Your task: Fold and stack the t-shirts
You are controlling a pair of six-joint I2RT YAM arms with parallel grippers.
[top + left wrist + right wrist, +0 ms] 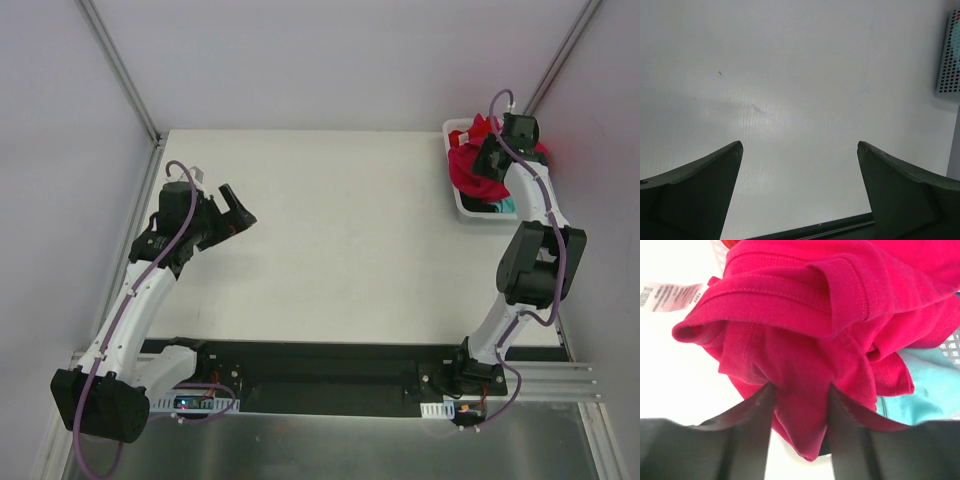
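Jaws of the right gripper (801, 386) are closing on magenta t-shirt (790, 315), a detail unseen overhead

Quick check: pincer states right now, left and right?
Left pincer: open, holding nothing.
Right pincer: partly open, closing on a fold of the pink shirt.

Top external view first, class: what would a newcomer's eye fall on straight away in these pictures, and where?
The bright magenta-pink cotton t-shirt stands out, heaped in the white slotted plastic basket at the far right corner of the white table, with the right gripper closing on a fold of it. Beside it a teal t-shirt peeks out. The left gripper hangs wide open over the table on the left.
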